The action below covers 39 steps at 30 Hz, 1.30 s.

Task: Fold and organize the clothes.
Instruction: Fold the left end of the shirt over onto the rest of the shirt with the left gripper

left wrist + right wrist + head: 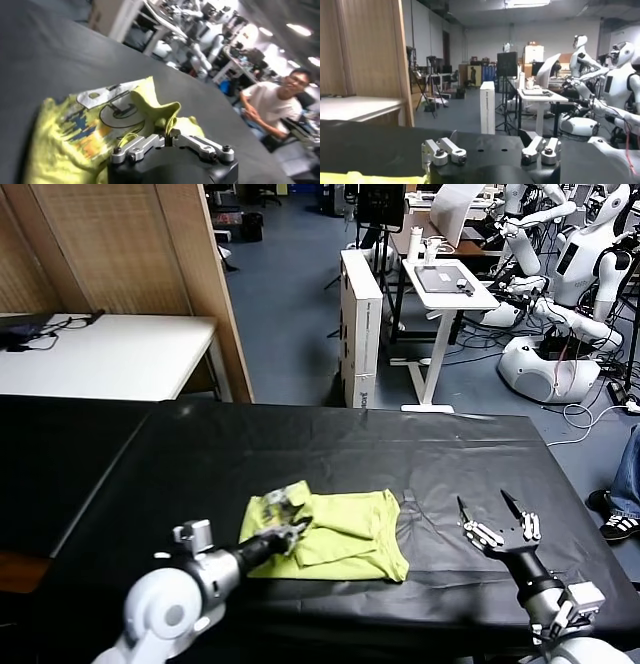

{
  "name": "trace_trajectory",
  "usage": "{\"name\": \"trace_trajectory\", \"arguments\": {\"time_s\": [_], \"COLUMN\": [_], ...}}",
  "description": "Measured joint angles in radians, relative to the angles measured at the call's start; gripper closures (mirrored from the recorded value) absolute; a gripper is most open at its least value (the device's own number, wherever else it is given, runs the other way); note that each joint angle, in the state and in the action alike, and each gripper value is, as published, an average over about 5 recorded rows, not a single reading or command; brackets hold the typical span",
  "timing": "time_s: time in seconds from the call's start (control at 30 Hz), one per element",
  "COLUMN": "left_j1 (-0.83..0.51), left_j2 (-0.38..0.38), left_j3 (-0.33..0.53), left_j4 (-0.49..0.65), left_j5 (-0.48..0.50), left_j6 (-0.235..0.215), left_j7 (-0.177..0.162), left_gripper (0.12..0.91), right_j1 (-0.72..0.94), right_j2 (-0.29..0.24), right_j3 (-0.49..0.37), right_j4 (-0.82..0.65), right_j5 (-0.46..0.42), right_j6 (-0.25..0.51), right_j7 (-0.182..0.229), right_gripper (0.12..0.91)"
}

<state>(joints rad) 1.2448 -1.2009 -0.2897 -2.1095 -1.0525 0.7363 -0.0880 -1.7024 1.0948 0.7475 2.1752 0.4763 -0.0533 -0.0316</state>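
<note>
You are in the middle of the folding, not at the end. The lime T-shirt (pixel 335 534) lies on the black table (pixel 200 454) near the front edge, already gathered into a smaller, roughly rectangular bundle with some creases. Your left gripper (pixel 297 531) has its jaws closed on a fold of cloth at the shirt's left side — the printed face (pixel 107 107) is turned up there. Your right gripper (pixel 497 514) waits with jaws wide open, just beside the shirt's right edge and holding nothing. I judge this fold must still be laid flat, then the bundle tidied.
</note>
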Motion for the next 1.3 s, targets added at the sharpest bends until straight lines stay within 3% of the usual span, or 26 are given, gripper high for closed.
{"name": "trace_trajectory", "arguments": {"time_s": [0.37, 1.07, 1.17, 1.3], "left_j1": [-0.077, -0.084, -0.08, -0.067], "left_j2": [-0.09, -0.202, -0.214, -0.224], "left_j3": [0.089, 0.136, 0.135, 0.135], "left_j4": [0.056, 0.193, 0.199, 0.179], "left_j5": [0.04, 0.173, 0.186, 0.184], "left_j6": [0.0, 0.0, 0.0, 0.0], "left_j7": [-0.009, 0.003, 0.002, -0.007], "left_gripper": [0.847, 0.847, 0.807, 0.587], "right_j1": [0.009, 0.048, 0.056, 0.069], "right_j2": [0.001, -0.022, -0.039, -0.07], "right_j3": [-0.023, -0.073, -0.088, -0.12], "right_j4": [-0.017, -0.036, -0.042, -0.056], "right_j5": [-0.007, -0.018, -0.021, -0.031], "right_j6": [0.0, -0.007, -0.011, -0.015], "right_j7": [-0.003, -0.004, -0.006, -0.016], "right_gripper": [0.118, 0.118, 0.118, 0.118]}}
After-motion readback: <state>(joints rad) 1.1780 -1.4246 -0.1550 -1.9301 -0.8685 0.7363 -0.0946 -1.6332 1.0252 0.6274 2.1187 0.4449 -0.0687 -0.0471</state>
